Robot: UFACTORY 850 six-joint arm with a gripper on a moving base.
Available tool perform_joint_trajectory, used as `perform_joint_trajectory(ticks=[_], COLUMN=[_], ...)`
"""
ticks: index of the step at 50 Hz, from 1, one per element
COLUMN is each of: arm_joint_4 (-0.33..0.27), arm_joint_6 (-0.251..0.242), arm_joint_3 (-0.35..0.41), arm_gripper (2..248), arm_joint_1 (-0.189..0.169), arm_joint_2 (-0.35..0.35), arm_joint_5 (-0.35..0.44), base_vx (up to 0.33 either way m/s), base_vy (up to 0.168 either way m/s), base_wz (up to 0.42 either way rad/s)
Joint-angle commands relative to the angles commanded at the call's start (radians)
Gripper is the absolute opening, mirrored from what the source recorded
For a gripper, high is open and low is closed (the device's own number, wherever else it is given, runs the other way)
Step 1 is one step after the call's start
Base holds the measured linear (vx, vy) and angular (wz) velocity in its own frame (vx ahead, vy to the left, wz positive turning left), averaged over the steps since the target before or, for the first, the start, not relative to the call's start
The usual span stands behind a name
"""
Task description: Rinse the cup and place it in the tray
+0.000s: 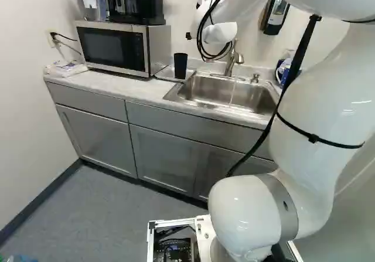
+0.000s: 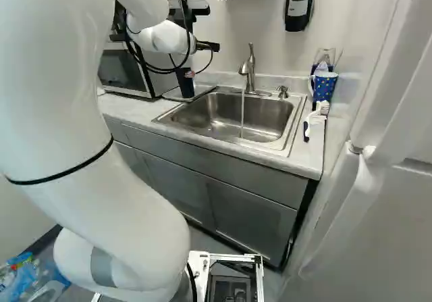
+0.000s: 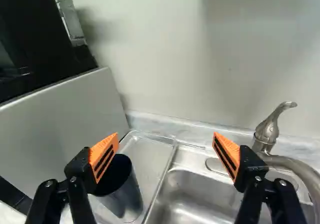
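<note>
Black claw [image 2: 208, 46] spread wide, its orange pads [image 3: 103, 150] held well apart.
The dark cup [image 1: 180, 66] is stood upright in the tray [image 3: 150, 156], between microwave [image 1: 114, 48] and sink [image 2: 196, 116]; water [image 2: 242, 116] is let down into the sink from the faucet [image 2: 250, 72].

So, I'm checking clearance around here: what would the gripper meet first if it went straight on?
Most likely the gripper would meet the wall behind the sink, though depth is unclear.
</note>
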Motion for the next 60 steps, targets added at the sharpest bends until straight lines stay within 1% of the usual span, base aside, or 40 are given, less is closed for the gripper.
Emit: perform_joint_trajectory(ticks=[19,32,46,60], arm_joint_4=[0.0,0.0,0.0,0.0], arm_joint_6=[0.0,0.0,0.0,0.0], arm_joint_3=[0.003,-0.013,-0.045,-0.096], arm_gripper=[247,247,247,247], arm_joint_1=[-0.053,-0.089,-0.127,-0.158], arm_joint_2=[0.004,0.008,0.004,-0.033], arm_joint_5=[0.0,0.0,0.0,0.0], base_vx=[0.0,0.0,0.0,0.0], base_vy=[0.0,0.0,0.0,0.0], base_wz=[0.0,0.0,0.0,0.0])
